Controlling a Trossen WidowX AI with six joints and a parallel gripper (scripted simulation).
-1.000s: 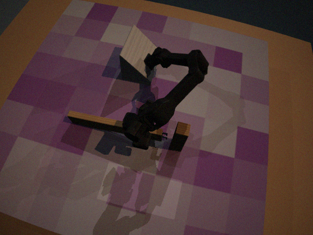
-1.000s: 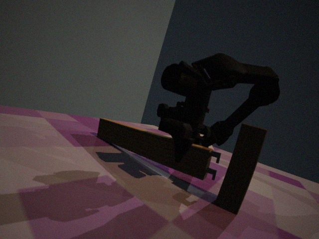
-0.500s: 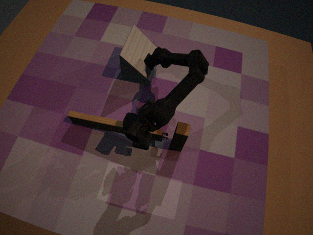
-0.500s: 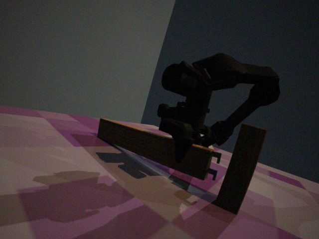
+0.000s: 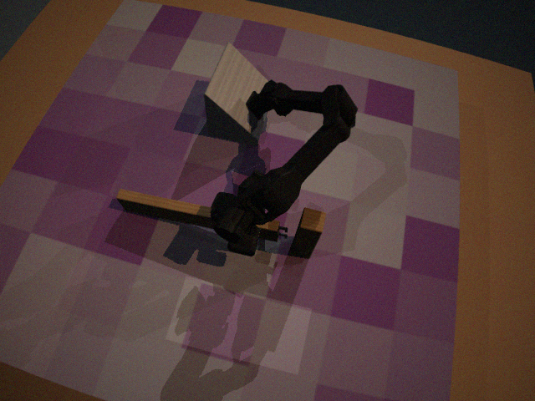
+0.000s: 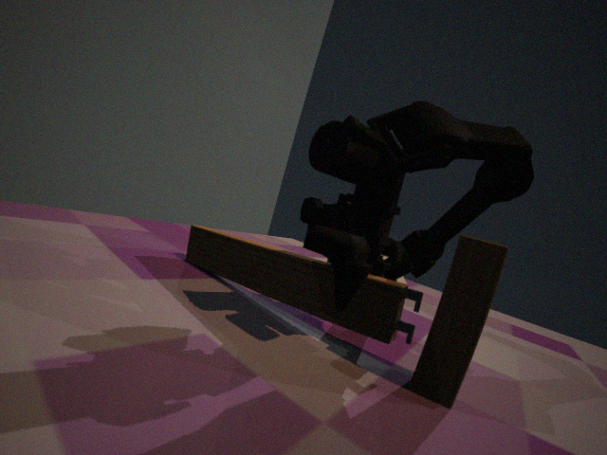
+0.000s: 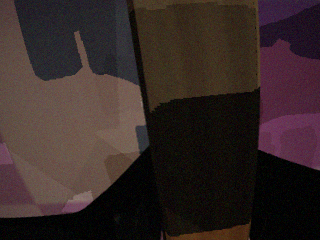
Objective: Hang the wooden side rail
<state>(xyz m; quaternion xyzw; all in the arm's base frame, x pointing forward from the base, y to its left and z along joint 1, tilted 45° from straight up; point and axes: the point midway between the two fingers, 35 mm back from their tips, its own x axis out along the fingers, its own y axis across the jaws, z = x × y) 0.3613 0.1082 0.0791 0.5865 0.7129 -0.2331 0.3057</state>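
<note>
The wooden side rail [image 5: 161,205] [image 6: 269,271] [image 7: 200,55] slopes, its far end low at the table and its hook end raised. My gripper [image 6: 349,288] [image 7: 186,146] is shut on the rail near its hook end, one finger on each side. Two dark steel hooks, the upper hook [image 6: 417,295] and the lower hook [image 6: 408,329], stick out towards the post with their tips down. The headboard post [image 5: 312,219] [image 6: 460,318] stands just beyond them. A gap shows between hooks and post in the top and exterior views. The post's slot and pins are hidden.
A pale slanted panel [image 5: 233,83] stands at the back beside the arm's base in the top view. The arm reaches over the rail from behind. A purple and white checked covering [image 5: 384,293] lies on the orange-brown wooden table [image 5: 496,241].
</note>
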